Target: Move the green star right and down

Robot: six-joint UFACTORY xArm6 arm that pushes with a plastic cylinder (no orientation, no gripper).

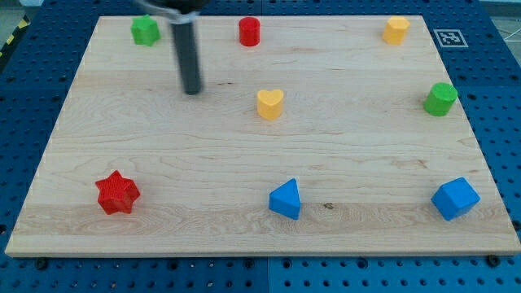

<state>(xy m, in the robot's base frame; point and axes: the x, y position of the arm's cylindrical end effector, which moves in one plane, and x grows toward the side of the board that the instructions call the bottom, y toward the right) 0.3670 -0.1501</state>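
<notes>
Moving my tip [192,91] below and right of the green star [145,30], apart from it.
No readable writing; the star hugs the wooden board's [163,163] top edge, bare wood toward the yellow heart [270,103].

We are in a robotics lab: a pale wooden board [244,163] lies on a blue perforated metal bench [496,73], with a printed fiducial marker [448,37] at the frame's upper right and yellow-black hazard tape [10,42] upper left.

my tip [192,91] is moving below-right of the green star [145,30] (near, not touching).
</notes>
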